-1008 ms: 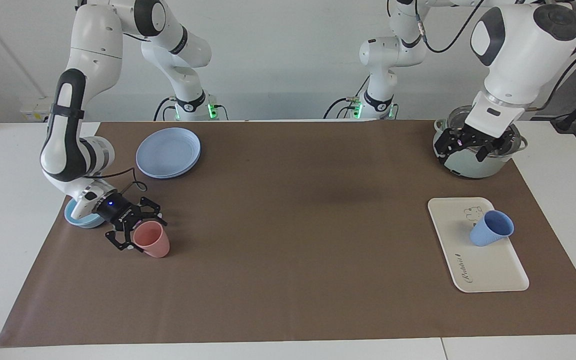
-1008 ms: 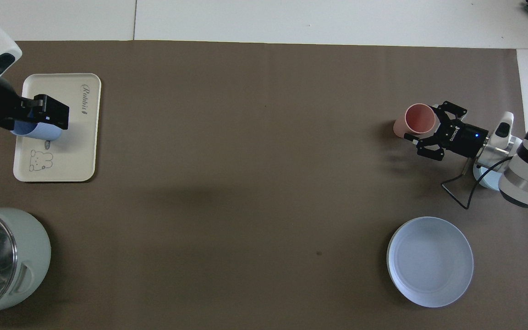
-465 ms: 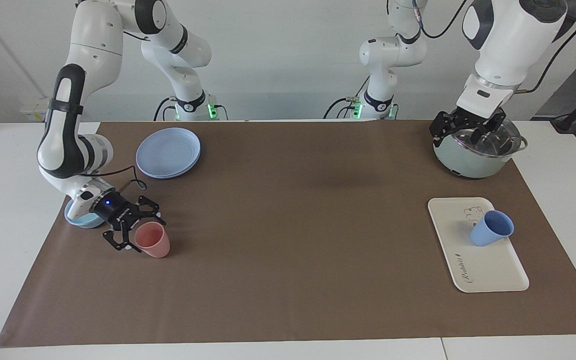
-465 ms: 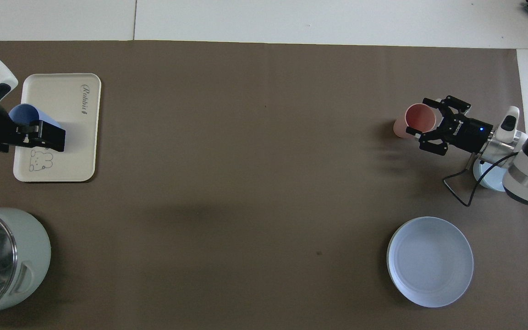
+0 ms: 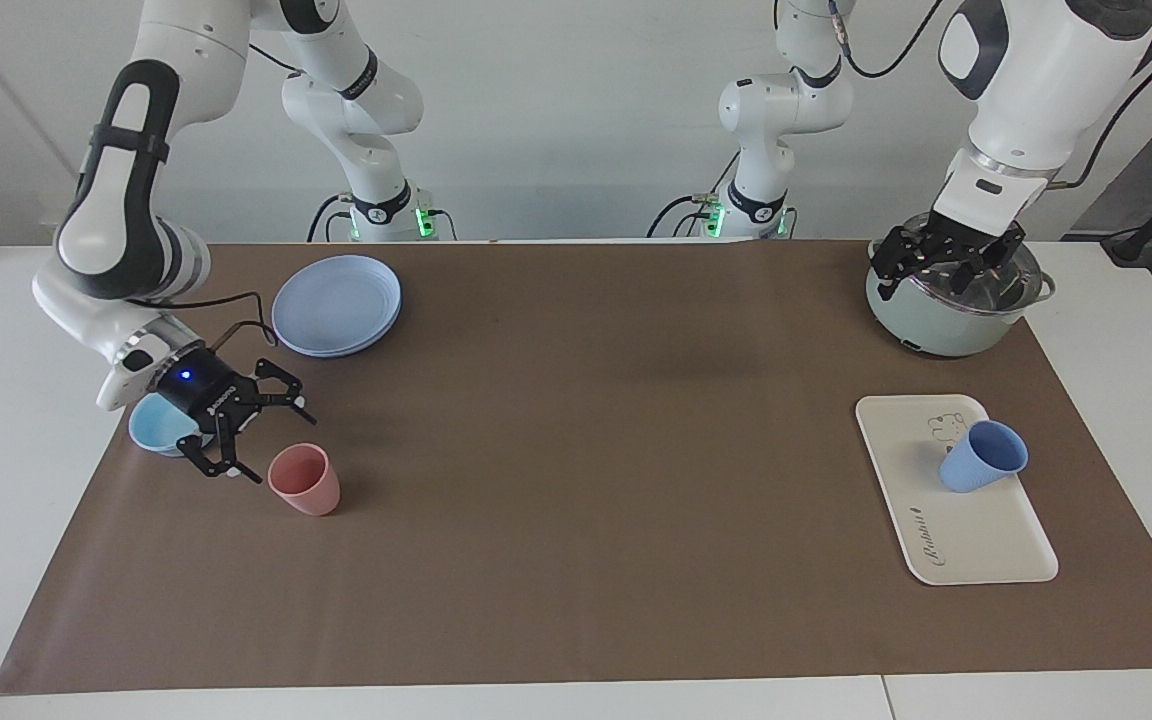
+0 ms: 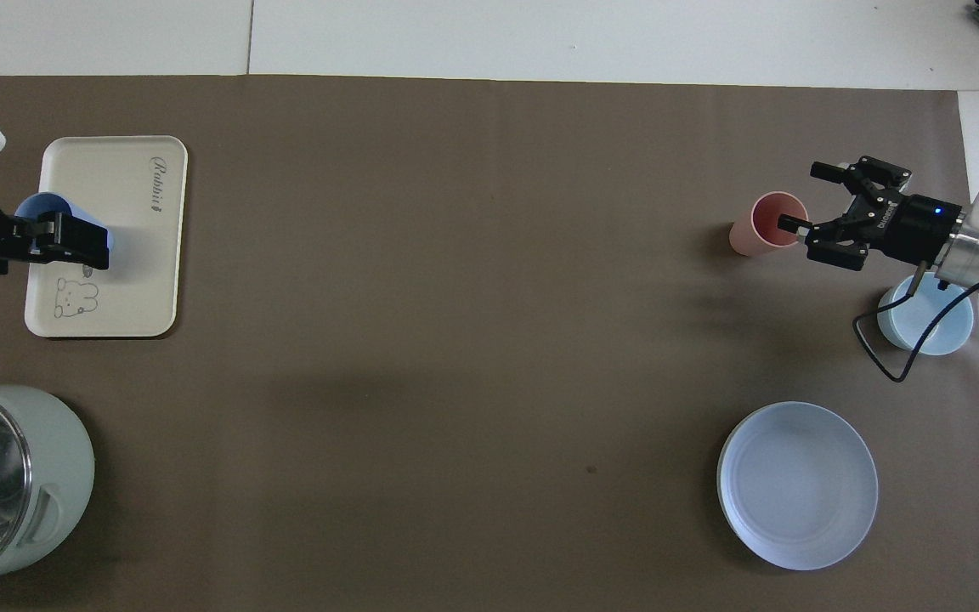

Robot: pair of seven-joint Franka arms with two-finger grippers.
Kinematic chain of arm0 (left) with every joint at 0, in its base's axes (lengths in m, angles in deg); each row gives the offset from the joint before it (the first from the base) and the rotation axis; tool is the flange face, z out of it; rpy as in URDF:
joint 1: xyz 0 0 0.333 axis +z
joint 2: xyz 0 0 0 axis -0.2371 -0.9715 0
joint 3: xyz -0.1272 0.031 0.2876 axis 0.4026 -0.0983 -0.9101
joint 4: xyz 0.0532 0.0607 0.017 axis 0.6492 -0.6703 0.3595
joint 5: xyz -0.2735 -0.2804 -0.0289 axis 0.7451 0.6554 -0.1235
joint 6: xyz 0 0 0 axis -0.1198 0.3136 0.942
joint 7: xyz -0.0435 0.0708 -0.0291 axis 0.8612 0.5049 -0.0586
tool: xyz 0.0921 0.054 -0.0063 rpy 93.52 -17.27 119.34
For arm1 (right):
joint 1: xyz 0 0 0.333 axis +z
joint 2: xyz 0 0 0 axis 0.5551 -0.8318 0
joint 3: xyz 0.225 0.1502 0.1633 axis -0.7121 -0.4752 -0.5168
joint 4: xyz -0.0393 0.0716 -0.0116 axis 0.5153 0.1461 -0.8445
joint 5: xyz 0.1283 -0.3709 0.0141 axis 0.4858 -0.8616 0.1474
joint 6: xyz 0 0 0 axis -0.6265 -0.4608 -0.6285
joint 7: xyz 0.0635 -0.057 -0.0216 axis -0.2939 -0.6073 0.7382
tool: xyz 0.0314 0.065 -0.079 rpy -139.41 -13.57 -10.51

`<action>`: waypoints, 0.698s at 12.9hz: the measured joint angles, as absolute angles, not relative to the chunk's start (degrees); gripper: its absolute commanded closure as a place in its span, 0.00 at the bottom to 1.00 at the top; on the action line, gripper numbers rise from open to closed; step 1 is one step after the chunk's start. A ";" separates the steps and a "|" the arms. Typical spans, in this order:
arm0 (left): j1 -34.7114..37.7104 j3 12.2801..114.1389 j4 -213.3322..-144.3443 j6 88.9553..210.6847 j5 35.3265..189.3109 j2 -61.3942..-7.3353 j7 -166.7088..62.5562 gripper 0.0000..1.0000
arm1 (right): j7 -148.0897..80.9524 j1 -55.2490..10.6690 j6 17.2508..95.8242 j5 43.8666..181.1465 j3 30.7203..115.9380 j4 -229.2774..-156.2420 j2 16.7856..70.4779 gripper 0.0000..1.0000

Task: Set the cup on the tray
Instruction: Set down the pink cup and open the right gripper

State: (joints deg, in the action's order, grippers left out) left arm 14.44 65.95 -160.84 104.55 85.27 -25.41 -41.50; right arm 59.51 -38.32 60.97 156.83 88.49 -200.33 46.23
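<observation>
Currently: cup [image 5: 982, 456] on tray [image 5: 996, 555], both pincers clear.
Right pincer [image 5: 241, 430], spread wide, hovers beside the pink cup [image 5: 304, 479] near the right-arm edge of the surface [image 5: 576, 560]; left pincer [image 5: 944, 262], wide, is over the tray; the cup leans tilted at the left-arm edge.

The blue cup [image 5: 982, 456] stands on a cream tray [image 5: 976, 540] with a line-drawn animal, on the brown tabletop [image 5: 576, 450].
</observation>
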 measured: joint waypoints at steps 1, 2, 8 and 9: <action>14.60 65.95 -160.85 104.56 85.29 -25.41 -41.49 0.00 | 53.77 -37.00 62.68 153.68 88.47 -200.25 48.36 0.00; 14.72 65.95 -160.86 104.56 85.31 -25.41 -41.47 0.00 | 48.64 -35.80 64.77 150.31 88.46 -200.08 49.98 0.00; 14.76 65.95 -160.91 104.62 85.36 -25.41 -41.46 0.00 | 9.29 -28.79 75.52 116.38 88.43 -198.20 54.15 0.00; 14.76 65.95 -160.92 104.63 85.36 -25.41 -41.46 0.00 | 1.25 -28.58 75.48 108.78 88.40 -197.96 54.94 0.00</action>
State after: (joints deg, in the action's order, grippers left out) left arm 14.76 65.95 -160.92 104.63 85.36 -25.41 -41.46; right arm 1.25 -28.58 75.48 108.78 88.40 -197.96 54.94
